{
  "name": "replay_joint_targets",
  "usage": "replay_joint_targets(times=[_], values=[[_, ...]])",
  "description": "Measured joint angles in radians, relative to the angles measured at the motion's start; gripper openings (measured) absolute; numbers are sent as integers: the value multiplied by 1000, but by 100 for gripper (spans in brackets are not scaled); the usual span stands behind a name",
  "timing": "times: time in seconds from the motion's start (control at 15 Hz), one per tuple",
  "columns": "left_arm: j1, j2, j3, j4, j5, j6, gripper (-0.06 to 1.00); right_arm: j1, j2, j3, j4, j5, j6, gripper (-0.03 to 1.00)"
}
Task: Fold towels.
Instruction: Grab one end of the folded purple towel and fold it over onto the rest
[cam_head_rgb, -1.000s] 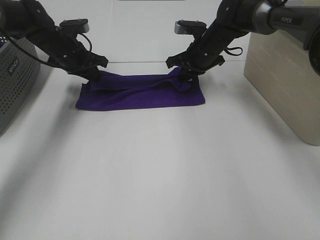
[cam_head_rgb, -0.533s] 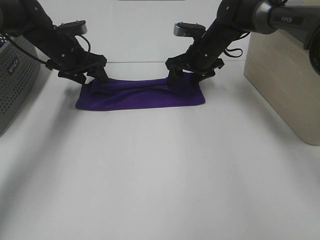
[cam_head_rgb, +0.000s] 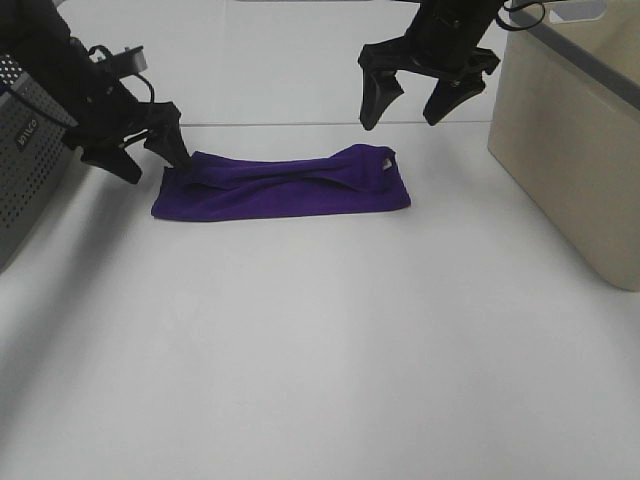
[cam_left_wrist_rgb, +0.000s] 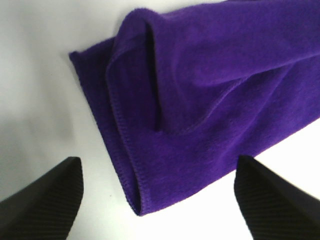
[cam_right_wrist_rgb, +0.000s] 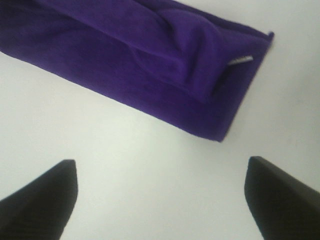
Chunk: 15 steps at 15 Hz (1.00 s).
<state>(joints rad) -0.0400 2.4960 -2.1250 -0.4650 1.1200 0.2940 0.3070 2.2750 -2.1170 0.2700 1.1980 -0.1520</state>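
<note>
We have released the towel (cam_head_rgb: 285, 185) and lifted the right arm away, left fingers (cam_head_rgb: 170, 145) partly open and right fingers (cam_head_rgb: 372, 100) spread wide; the first fold looks done.

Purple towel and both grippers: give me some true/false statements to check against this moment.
1. The towel lies folded into a long strip on the table. True.
2. The right gripper is clamped on the towel's end. False: it hangs open above that end, clear of the cloth.
3. The left gripper is open, low beside the towel's other end. True.
4. The white tag shows at the end by the left gripper. False: it is at the end below the right gripper.
5. The towel sits inside the beige bin. False: it is on the table, apart from the bin.
</note>
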Motion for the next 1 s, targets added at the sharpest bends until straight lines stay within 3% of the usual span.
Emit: replay_joint_targets(times=[0.2,0.73,0.87,1.0], values=[[13,46,0,-33,26,13,76,-1,-16,0,-72,16,38,88],[-12,118,-41,-225,12,43,74,-1,-21,0,-81,19,39,88],[-61,141,-76,-231,-6,43,66,-1,-21,0,-81,19,39,88],[-85,156,-97,-223,-26,42,43,-1,-21,0,-81,19,39,88]])
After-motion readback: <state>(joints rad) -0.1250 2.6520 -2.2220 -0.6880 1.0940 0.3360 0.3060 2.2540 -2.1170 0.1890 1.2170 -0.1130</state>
